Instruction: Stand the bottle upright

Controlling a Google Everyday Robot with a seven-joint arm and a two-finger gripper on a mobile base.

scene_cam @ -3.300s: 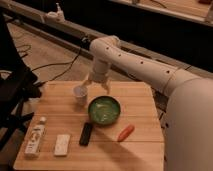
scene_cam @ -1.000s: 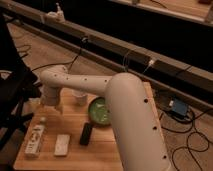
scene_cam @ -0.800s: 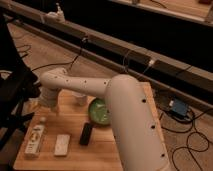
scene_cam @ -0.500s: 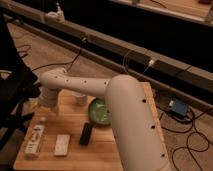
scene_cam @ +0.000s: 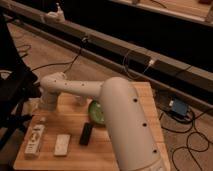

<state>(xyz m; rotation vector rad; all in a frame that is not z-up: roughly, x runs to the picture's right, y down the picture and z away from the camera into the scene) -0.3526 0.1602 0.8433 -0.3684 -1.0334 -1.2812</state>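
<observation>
Claw (scene_cam: 45,108) position: at the far end of the arm (scene_cam: 82,90), low over the left edge of the table (scene_cam: 107,157). It sits just behind the bottle (scene_cam: 34,140) and apart from it. You cannot tell from this view whether it is apart or together, so check before you approach.

The bottle lies flat at the front-left corner of the table, lengthwise front to back. A white block (scene_cam: 62,144) lies just beside it on the right, and a black remote (scene_cam: 86,134) lies further right.

Handling, as a judgement:
1. Expect a light, rigid bottle with a smooth, round body that is likely to roll if nudged.
2. Take hold across the narrow body, near the middle, over the label.
3. Apply moderate pressure only, because a thin wall may flex or slip.
4. Treat the slim base as unstable, and set it flat before you release.
</observation>
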